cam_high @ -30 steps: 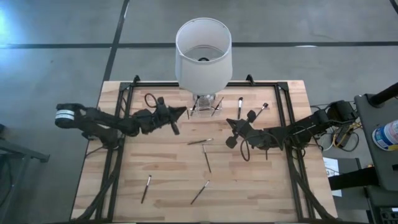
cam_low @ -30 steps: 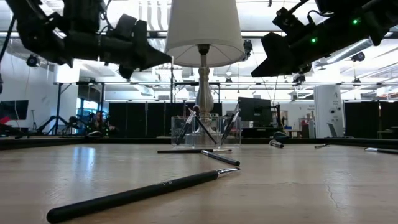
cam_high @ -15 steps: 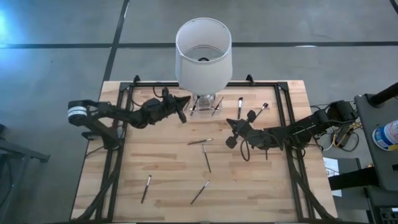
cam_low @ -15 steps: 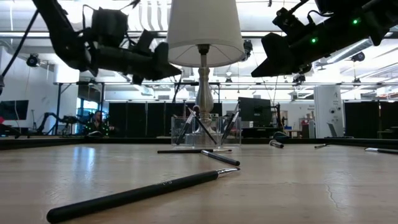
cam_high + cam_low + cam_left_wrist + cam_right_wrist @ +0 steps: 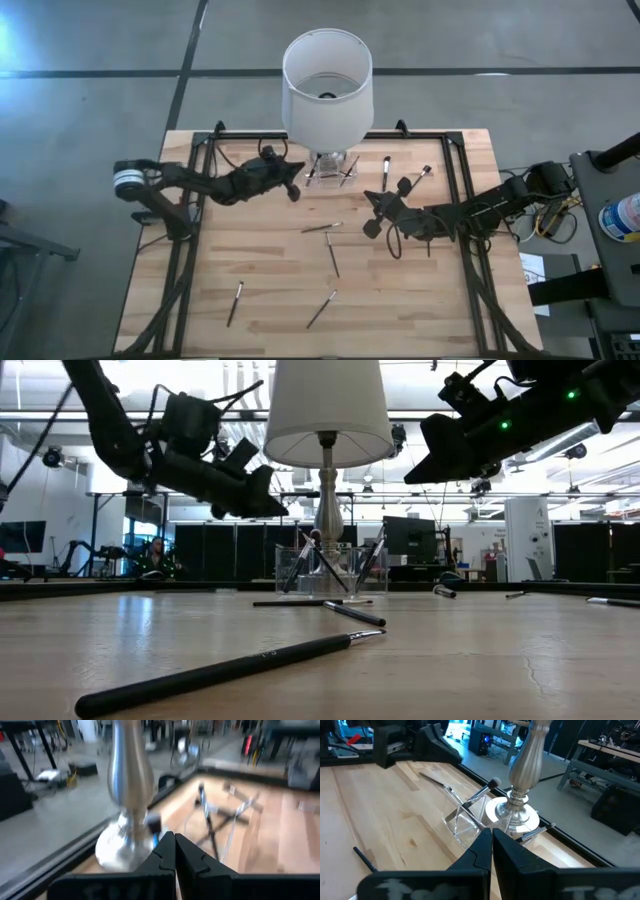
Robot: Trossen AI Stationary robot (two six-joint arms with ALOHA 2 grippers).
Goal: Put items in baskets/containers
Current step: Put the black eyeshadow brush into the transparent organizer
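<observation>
A clear container stands at the table's far middle, beside the lamp's silver foot, and several dark brushes lean in it. More brushes lie flat on the wood: one, another, and a third. My left gripper hovers shut just left of the container, above the table. I see nothing between its fingers. My right gripper hangs shut to the right of the container, also above the table.
A tall lamp with a white shade rises over the container. Further brushes lie at the near left and far right. A black frame runs along the table's edges.
My left gripper has swung toward the table's right and far edge, closer to the lamp foot and the container, and has sunk a little while tipping downward. It has stayed shut.
</observation>
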